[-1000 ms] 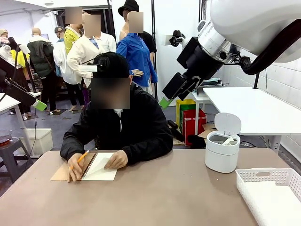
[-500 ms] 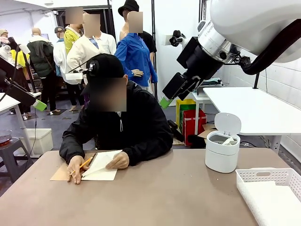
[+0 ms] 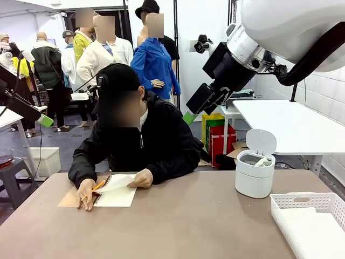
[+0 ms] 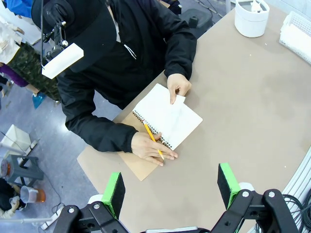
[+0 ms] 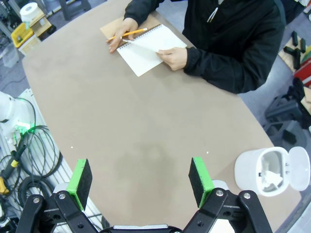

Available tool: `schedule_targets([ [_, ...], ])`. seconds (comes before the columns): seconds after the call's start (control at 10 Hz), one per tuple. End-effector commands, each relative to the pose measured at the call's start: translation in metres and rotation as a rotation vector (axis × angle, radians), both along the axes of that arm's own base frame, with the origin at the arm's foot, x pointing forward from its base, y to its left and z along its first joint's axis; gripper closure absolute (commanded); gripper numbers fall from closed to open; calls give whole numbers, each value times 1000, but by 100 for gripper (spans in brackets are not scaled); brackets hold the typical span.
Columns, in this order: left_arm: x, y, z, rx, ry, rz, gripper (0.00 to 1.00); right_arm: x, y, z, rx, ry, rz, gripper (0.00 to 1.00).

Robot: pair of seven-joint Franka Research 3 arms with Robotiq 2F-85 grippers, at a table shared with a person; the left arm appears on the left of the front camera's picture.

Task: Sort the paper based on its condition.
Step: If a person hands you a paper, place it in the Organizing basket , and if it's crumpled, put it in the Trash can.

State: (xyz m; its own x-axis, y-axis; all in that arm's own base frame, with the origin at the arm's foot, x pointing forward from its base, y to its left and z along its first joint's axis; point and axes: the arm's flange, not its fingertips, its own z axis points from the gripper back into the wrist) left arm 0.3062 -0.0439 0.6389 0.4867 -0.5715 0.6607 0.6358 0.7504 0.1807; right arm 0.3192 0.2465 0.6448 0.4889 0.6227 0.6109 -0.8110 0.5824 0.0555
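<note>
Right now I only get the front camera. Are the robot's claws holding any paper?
Observer: No. In the left wrist view the left gripper is wide open, with nothing between its green pads.
Operator: And the other claw?
Observer: The right gripper is open and empty too. It hangs above the table, away from the person's notebook.
</note>
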Motion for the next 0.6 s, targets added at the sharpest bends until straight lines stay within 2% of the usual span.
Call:
schedule_targets([
  [0.0, 0, 0, -1, 0, 3, 0, 0, 0, 0, 0, 2, 0, -4, 0],
  [0.5, 0, 0, -1, 0, 3, 0, 0, 0, 0, 0, 2, 0, -4, 0],
])
